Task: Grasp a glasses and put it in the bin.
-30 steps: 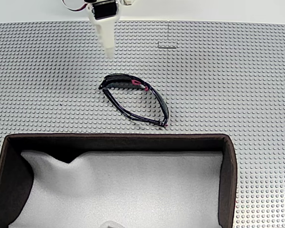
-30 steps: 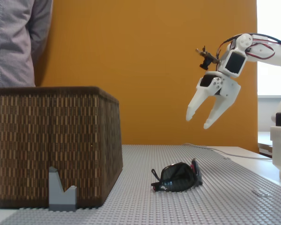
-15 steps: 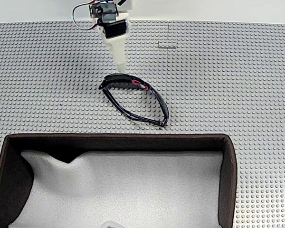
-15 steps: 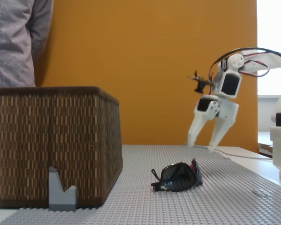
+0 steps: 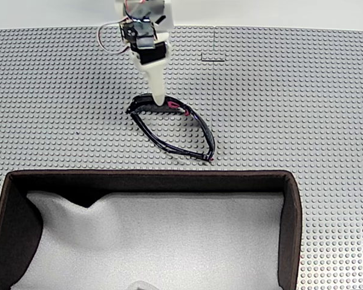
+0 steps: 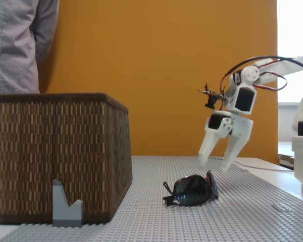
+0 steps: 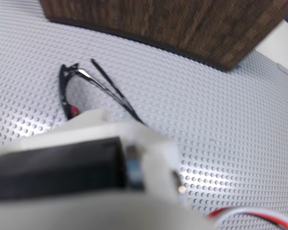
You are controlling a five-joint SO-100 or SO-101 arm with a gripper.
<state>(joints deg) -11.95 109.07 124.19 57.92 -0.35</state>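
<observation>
Your glasses (image 5: 172, 128) are lying folded on the studded grey mat (image 5: 302, 109), a bit back from the bin's (image 5: 293, 223) far wall, dark frame with a red bit at the nose bridge; you can see them from the side too (image 6: 191, 190). The gripper (image 6: 214, 166) hangs right over their far end with its jaws spread apart, tips just above the frame and not touching. Off to the left in the side view there's a person (image 6: 20, 45) standing behind the bin (image 6: 60, 151).
</observation>
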